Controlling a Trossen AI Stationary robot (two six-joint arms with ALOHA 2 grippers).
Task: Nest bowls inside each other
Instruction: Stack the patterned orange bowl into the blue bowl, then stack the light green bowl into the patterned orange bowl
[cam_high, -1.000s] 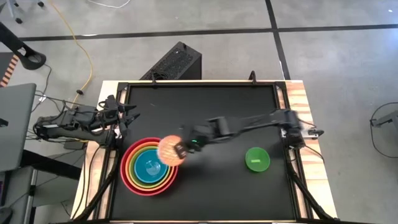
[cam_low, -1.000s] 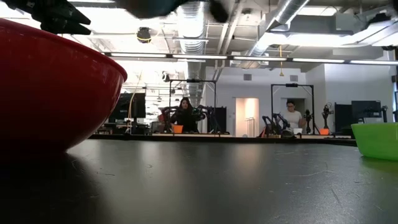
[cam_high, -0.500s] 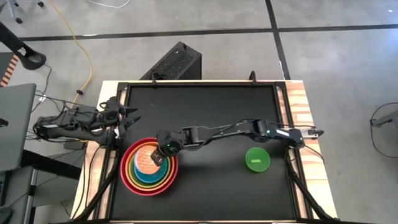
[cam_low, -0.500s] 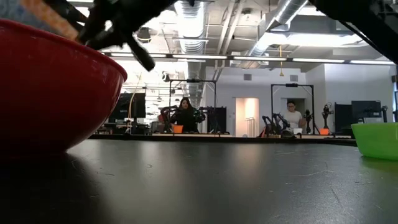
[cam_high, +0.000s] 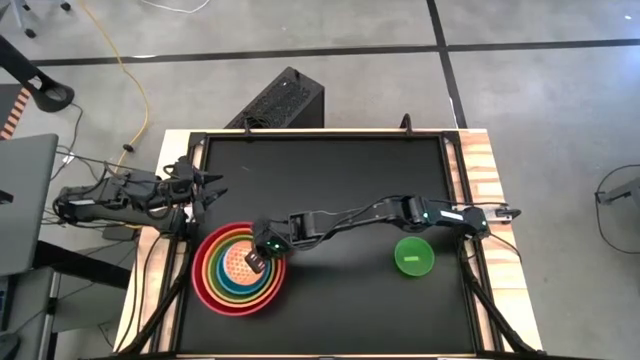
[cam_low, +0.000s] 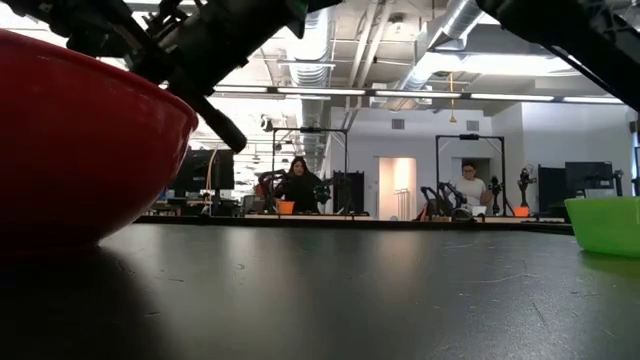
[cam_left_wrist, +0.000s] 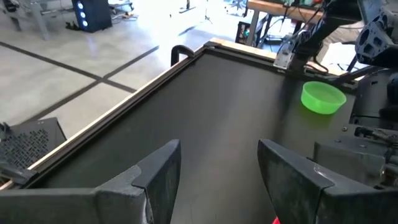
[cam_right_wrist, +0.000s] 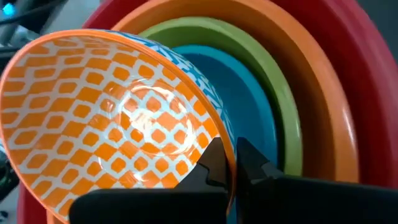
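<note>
Near the table's left front, a red bowl holds an orange, a lime green and a blue bowl, nested. An orange-and-white lattice-patterned bowl sits low in the blue bowl, with my right gripper shut on it. The smallest bright green bowl rests on its base on the black tabletop to the right. My left gripper hovers open at the table's left edge, beyond the stack, with nothing between its fingers. My right gripper pinches the lattice bowl's rim on the side toward the table's right, one finger inside the bowl and one outside. The fingers come slanting down from the table's right. The bowl is tilted within the blue bowl; whether its base rests there is hidden.
The black tabletop has a raised frame along its edges. In the low view the red bowl's wall fills the left and the bright green bowl stands at the right. People sit at desks far behind the table.
My right gripper has gone toward the table's left edge and down, carrying the lattice bowl from above the stack's right rim into the middle of the stack. The bowl now sits low inside the blue bowl.
</note>
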